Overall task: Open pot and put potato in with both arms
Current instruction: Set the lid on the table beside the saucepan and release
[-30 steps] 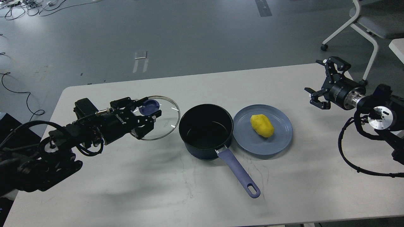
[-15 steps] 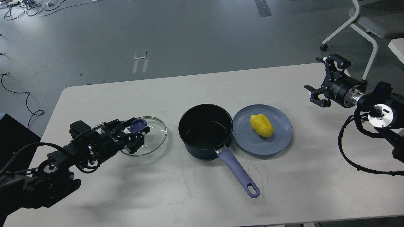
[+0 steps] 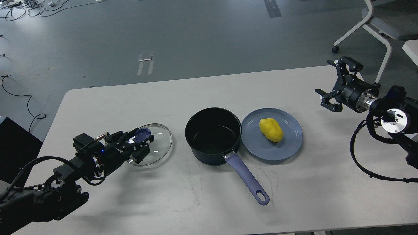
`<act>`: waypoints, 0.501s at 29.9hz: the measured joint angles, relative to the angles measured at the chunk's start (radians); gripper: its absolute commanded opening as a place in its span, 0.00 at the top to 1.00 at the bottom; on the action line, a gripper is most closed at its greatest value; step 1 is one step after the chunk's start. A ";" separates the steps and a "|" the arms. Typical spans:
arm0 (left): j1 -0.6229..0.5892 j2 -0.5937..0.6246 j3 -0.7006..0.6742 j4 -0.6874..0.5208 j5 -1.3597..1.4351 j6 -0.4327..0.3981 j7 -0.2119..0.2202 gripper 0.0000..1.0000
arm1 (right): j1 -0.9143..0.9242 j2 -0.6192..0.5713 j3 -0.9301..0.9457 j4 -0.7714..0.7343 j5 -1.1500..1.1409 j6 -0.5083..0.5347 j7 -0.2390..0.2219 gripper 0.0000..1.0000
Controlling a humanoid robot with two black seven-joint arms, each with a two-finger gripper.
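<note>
The dark blue pot (image 3: 213,135) stands open in the middle of the table, its purple handle (image 3: 247,179) pointing toward me. The yellow potato (image 3: 271,130) lies on a blue plate (image 3: 290,143) just right of the pot. The glass lid (image 3: 156,143) with its blue knob (image 3: 142,133) lies low on the table left of the pot. My left gripper (image 3: 136,144) is shut on the knob. My right gripper (image 3: 331,83) is open and empty, above the table's far right, well away from the potato.
The white table (image 3: 202,202) has its far edge behind the pot and its right edge under my right arm. A white chair (image 3: 378,26) stands on the floor at the back right. Cables lie on the floor at the far left.
My left gripper has carried the lid down and toward me, from beside the pot's rim to the table on the left. The right gripper has barely moved.
</note>
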 measured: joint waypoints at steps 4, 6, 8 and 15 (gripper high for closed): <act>0.013 -0.010 0.001 0.011 0.000 -0.002 -0.001 0.02 | -0.001 0.001 0.000 0.000 0.000 -0.003 0.000 0.00; 0.013 -0.011 -0.004 0.010 -0.015 -0.002 -0.001 0.02 | -0.001 0.002 0.000 0.000 0.000 -0.003 0.000 0.00; 0.012 -0.010 -0.004 0.003 -0.040 -0.002 0.000 0.02 | 0.000 0.001 0.000 0.000 0.000 -0.003 0.000 0.00; -0.014 0.008 -0.015 -0.043 -0.131 -0.002 0.000 0.02 | 0.010 -0.008 -0.001 0.011 -0.003 0.004 0.000 0.00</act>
